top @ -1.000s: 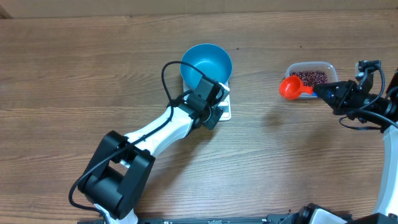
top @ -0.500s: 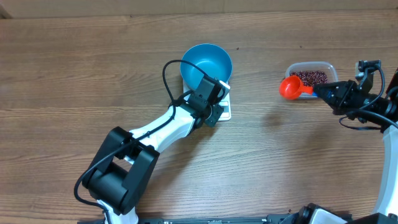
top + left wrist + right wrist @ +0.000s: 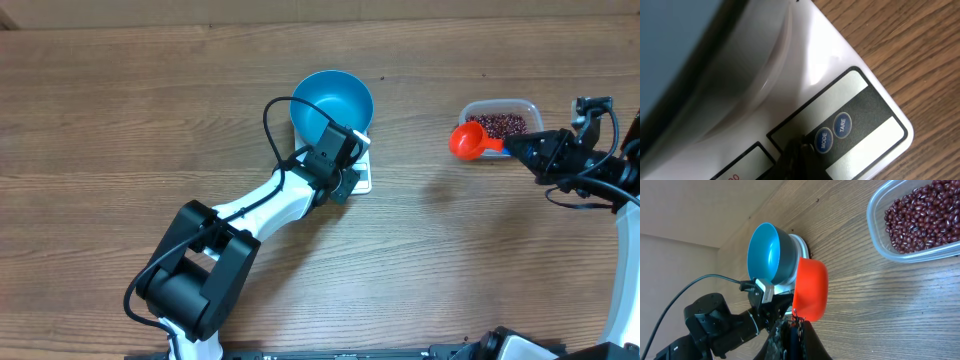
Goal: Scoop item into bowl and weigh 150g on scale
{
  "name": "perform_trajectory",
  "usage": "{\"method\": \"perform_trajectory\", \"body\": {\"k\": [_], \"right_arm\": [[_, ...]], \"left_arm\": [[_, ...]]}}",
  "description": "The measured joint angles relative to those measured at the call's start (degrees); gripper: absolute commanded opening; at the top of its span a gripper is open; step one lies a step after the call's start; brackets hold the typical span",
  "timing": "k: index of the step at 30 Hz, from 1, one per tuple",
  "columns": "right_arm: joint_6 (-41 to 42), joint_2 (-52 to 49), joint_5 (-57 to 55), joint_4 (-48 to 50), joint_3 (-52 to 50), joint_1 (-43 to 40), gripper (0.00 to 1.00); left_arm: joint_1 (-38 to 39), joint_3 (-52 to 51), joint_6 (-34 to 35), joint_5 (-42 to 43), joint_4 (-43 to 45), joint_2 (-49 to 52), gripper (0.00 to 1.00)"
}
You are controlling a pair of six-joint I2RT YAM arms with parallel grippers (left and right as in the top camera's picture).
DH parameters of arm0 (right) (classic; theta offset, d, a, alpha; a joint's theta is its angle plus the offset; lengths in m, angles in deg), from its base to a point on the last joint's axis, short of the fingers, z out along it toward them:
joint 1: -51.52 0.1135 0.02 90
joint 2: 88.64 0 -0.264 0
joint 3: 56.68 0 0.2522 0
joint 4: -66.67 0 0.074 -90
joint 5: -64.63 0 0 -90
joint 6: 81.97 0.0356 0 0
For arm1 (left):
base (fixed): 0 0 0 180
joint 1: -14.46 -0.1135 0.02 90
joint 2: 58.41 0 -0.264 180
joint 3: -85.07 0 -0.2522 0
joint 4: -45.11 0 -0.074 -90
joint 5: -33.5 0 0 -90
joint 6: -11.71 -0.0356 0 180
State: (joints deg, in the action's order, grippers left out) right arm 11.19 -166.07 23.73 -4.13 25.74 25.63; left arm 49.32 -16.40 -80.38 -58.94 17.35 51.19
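Many dark red-brown beans (image 3: 500, 123) lie heaped in a clear tub (image 3: 530, 108) on the desk (image 3: 120, 120). The right tool (image 3: 515, 147), clamped shut on an orange scoop (image 3: 465, 140), holds it at the tub's left corner. Well apart, the blue bowl (image 3: 332, 100) sits on the white scale (image 3: 362, 180). The left tool (image 3: 796, 152), shut and holding nothing, touches the scale's panel beside the MODE button (image 3: 823, 140).

MODE, TARE on the scale (image 3: 835, 55)

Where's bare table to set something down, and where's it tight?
Free: tabletop left of the blue bowl; the gap between scale and red scoop. Crowded: left hand at the scale; right hand and scoop by the bean tub.
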Motion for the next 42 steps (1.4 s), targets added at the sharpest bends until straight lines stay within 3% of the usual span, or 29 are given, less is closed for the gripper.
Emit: {"method": "perform_trajectory", "body": {"k": [42], "right_arm": [[0.0,0.0,0.0,-0.5,0.0,0.0,0.04]], "left_arm": [[0.7,1.6,0.2,-1.5,-0.1,1.4,0.04]]}}
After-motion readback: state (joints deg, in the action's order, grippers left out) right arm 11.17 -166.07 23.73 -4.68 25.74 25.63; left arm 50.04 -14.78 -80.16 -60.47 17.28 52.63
